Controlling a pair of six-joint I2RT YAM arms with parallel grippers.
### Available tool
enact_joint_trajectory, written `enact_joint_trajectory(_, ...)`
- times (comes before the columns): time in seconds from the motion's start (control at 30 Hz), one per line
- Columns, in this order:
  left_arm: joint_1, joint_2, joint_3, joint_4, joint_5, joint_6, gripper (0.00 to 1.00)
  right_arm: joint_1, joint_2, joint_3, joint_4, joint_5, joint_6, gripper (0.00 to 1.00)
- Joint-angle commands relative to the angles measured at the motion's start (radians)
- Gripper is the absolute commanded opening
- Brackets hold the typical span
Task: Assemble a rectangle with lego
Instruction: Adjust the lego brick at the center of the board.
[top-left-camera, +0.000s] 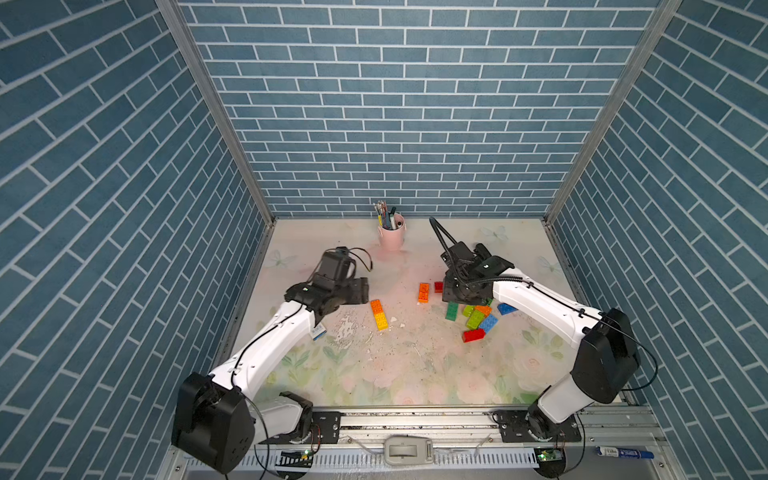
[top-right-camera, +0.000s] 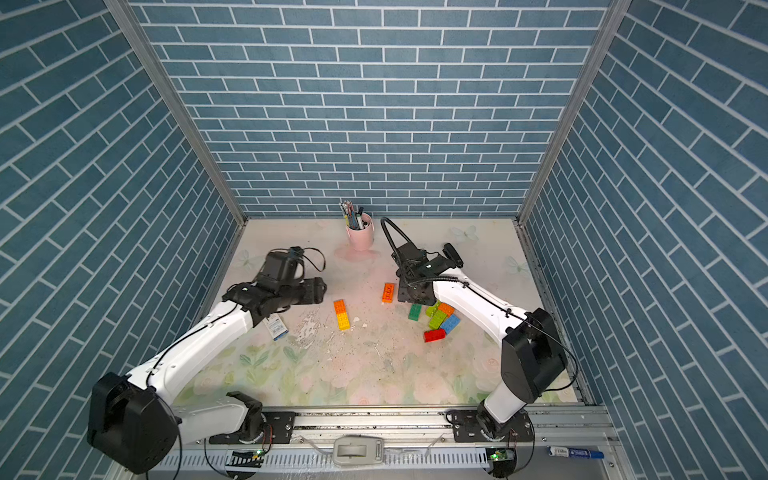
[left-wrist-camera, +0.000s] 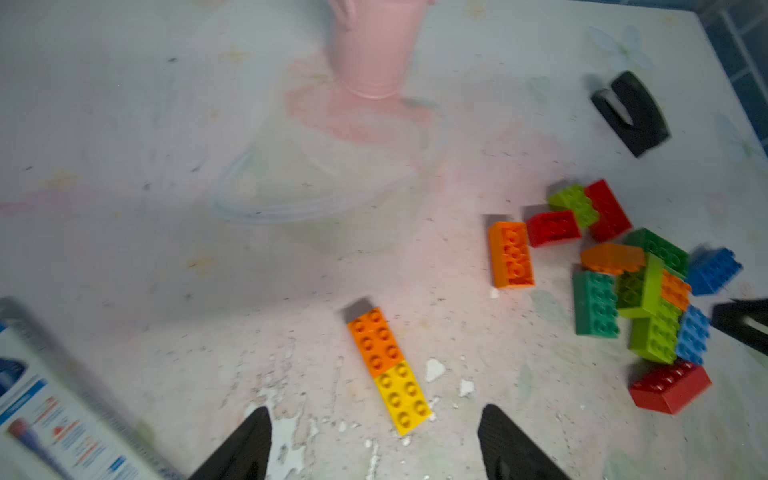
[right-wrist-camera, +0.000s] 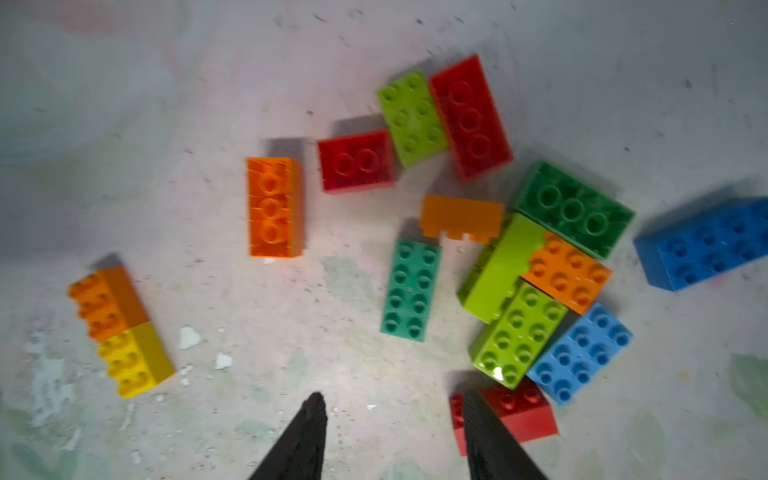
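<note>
An orange and a yellow lego brick (top-left-camera: 380, 315) (left-wrist-camera: 388, 370) lie joined end to end in a short row on the table. A single orange brick (top-left-camera: 423, 292) (right-wrist-camera: 274, 207) lies apart to the right. Further right is a loose pile of lego (top-left-camera: 478, 318) (right-wrist-camera: 519, 257) in red, lime, green, orange and blue. My left gripper (left-wrist-camera: 376, 409) hovers open just short of the yellow end, holding nothing. Above the pile's near edge my right gripper (right-wrist-camera: 392, 394) is open and empty, with one finger in front of a red brick (right-wrist-camera: 519, 411).
A pink pen cup (top-left-camera: 392, 232) stands at the back. In front of it is a pink stain on the table. A black stapler (left-wrist-camera: 629, 112) lies behind the pile. A white and blue box (left-wrist-camera: 54, 407) lies under my left arm.
</note>
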Motion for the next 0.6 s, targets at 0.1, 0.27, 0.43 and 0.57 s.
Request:
enact_joint_trajectory(0.1,-0.183,0.108,0.011,0.174,-0.129,0.061,0.82,-0.063,-0.066,-0.105,-0.036,0.02,-0.003,0.5)
enact_joint_trajectory(0.27,-0.231,0.17,0.019,0.222,-0.147,0.078,0.81,-0.055,0.009,-0.087,0.03,-0.047,0.013,0.5)
enact_joint_trajectory(0.43,-0.227,0.071,-0.092,0.335,-0.233,0.058,0.79,-0.03,0.115,-0.029,0.088,-0.074,0.047,0.5)
enact_joint_trajectory(0.57,-0.219,0.017,-0.131,0.33,-0.264,0.063,0.77,-0.008,0.204,0.021,0.104,-0.074,0.069,0.5)
